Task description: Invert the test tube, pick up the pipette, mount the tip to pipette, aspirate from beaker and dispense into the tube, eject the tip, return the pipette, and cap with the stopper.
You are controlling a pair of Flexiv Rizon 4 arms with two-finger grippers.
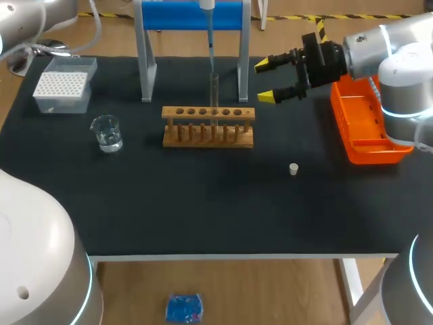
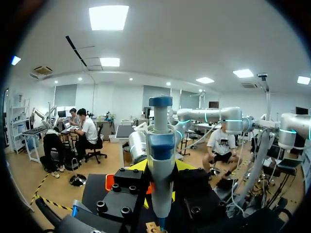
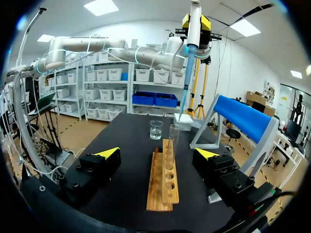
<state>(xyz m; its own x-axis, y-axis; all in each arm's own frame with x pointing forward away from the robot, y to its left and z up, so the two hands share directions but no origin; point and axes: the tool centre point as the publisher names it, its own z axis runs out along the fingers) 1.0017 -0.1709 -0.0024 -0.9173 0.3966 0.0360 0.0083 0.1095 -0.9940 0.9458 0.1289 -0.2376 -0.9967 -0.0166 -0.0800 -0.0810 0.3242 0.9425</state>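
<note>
A clear test tube (image 1: 214,91) stands upright in the wooden rack (image 1: 208,126) at mid-table. Above it hangs the blue-grey pipette (image 1: 210,37), thin tip pointing down at the tube's mouth; whether it is inside I cannot tell. My left gripper (image 2: 160,167) is shut on the pipette (image 2: 160,155). From the right wrist view, the left gripper (image 3: 196,22) holds the pipette (image 3: 190,53) high over the tube (image 3: 173,141). My right gripper (image 1: 276,80) hovers open and empty to the right of the rack, its yellow tips wide apart (image 3: 158,155). The small white stopper (image 1: 293,169) lies on the mat, front right.
A glass beaker (image 1: 107,133) with a little liquid stands left of the rack, and a white tip box (image 1: 63,83) sits behind it. The blue pipette stand (image 1: 193,17) rises behind the rack. An orange tray (image 1: 369,128) lies at the right edge.
</note>
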